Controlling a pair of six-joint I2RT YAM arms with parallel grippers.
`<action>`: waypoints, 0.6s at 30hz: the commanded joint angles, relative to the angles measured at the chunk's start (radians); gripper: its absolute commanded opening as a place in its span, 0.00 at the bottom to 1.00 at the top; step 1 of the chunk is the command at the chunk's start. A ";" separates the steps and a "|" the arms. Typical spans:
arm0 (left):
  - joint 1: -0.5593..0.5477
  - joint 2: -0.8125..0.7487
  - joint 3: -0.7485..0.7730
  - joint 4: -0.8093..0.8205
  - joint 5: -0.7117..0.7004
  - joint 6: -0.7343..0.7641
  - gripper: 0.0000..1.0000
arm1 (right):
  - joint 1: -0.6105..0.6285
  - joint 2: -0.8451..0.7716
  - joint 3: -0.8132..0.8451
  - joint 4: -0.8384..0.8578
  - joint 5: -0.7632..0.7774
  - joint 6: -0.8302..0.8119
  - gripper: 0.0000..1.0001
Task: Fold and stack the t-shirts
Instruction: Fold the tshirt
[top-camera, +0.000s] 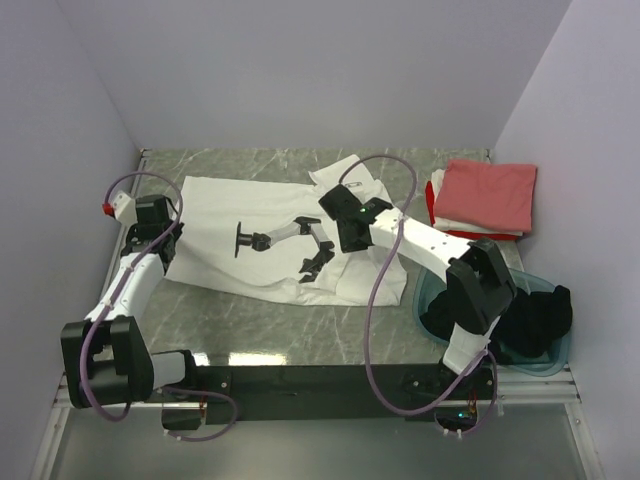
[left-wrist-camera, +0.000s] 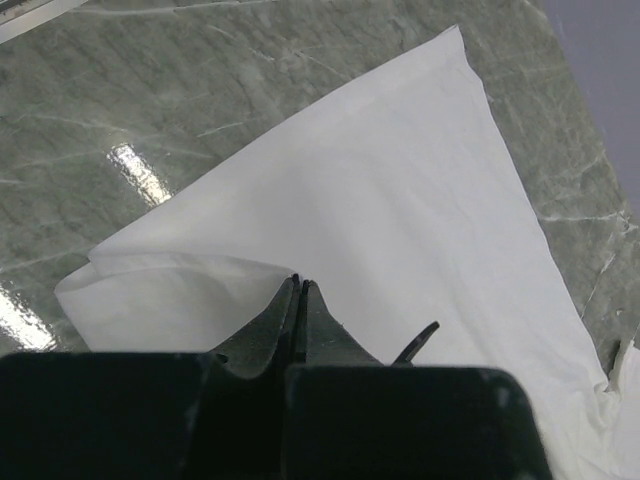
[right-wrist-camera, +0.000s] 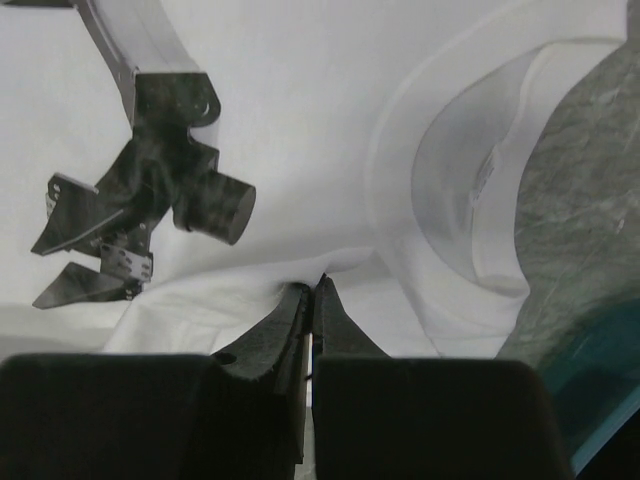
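We have the large white t-shirt (top-camera: 230, 205) spread flat on the counter (top-camera: 300, 325), not yet folded. At the far right a folded stack (top-camera: 488, 192), salmon-pink on top, looks done. A black shirt (top-camera: 540, 315) sits in the teal tub (top-camera: 428, 292). The left pincer (left-wrist-camera: 300, 285) pinches the white shirt's left edge, and the right pincer (right-wrist-camera: 312, 288) pinches cloth beside its collar.

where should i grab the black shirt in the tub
Likely the bunched folds of the black t-shirt on the right side of the teal tub, pinched from straight above: it lies crumpled with no flat edge showing, and the tub walls block a sideways approach.
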 joint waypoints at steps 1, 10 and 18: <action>0.016 0.015 0.054 0.064 0.020 0.018 0.01 | -0.031 0.021 0.074 0.013 0.008 -0.046 0.00; 0.067 0.107 0.085 0.086 0.080 0.028 0.01 | -0.066 0.103 0.175 -0.015 0.014 -0.080 0.00; 0.102 0.181 0.102 0.103 0.113 0.037 0.01 | -0.088 0.150 0.238 -0.033 0.021 -0.103 0.00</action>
